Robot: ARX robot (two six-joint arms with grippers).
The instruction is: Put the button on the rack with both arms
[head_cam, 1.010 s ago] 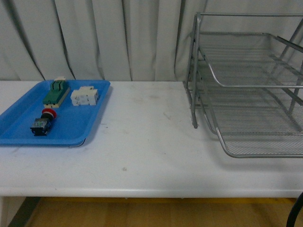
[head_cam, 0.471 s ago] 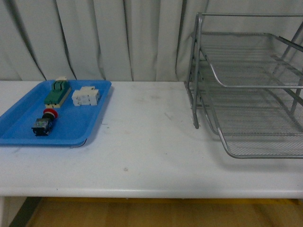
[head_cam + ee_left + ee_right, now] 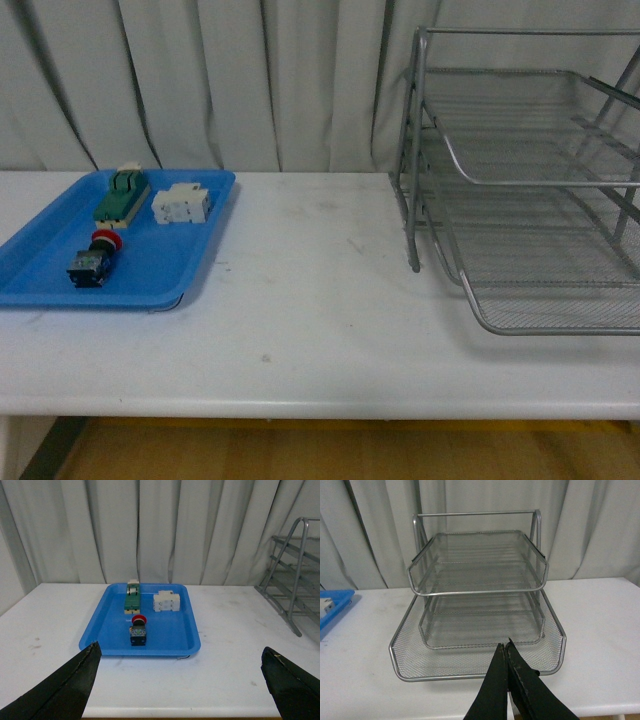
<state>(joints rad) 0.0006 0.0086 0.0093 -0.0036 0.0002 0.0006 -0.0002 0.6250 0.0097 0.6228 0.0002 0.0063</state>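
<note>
Nothing has shifted since half a second ago: the button (image 3: 93, 256) lies in the blue tray (image 3: 160, 272) on the table (image 3: 300, 320), well apart from the rack (image 3: 540, 270). The left end effector (image 3: 180, 650) hovers wide open and empty, facing the tray; the right end effector (image 3: 504, 649) is closed on nothing, pointing at the rack's lowest tier

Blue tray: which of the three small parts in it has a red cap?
The button, nearest the front edge of the blue tray; round red cap on a black body. The others are a green-and-cream block and a white block.
</note>
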